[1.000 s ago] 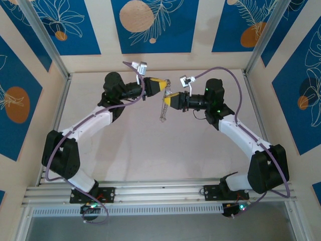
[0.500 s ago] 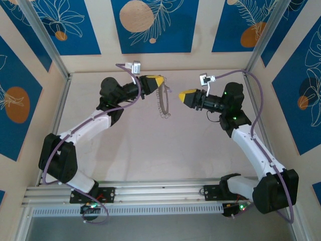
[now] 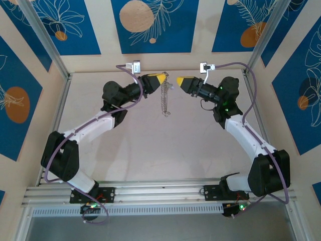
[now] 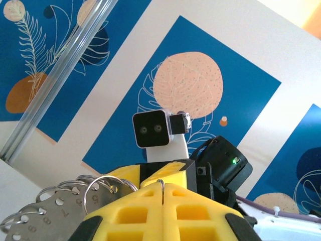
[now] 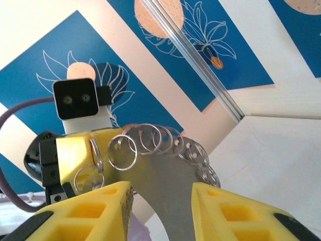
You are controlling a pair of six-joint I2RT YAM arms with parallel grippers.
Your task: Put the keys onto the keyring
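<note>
One keyring (image 3: pixel 164 100) (a flat grey hoop fringed with small silver loops) hangs over the table (image 3: pixel 125 150) near the middle of its far edge. Of the two grippers, the left gripper (image 3: pixel 162 77) is clamped on its top, while the right gripper (image 3: pixel 179 80) sits just beside it, jaws apart.

The table (image 3: pixel 150 145) is a pale matte surface enclosed by beige walls (image 3: pixel 105 40). The walls carry blue panels printed with white leaf outlines and orange or peach discs: a centre back panel (image 3: pixel 150 25), a left wall panel (image 3: pixel 15 105) and a right wall panel (image 3: pixel 311 75). A left post (image 3: pixel 44 37) and a right post (image 3: pixel 268 35), both aluminium, stand at the back corners. An aluminium rail (image 3: pixel 160 190) runs along the near edge, with a slotted strip (image 3: pixel 150 210) just beside it
</note>
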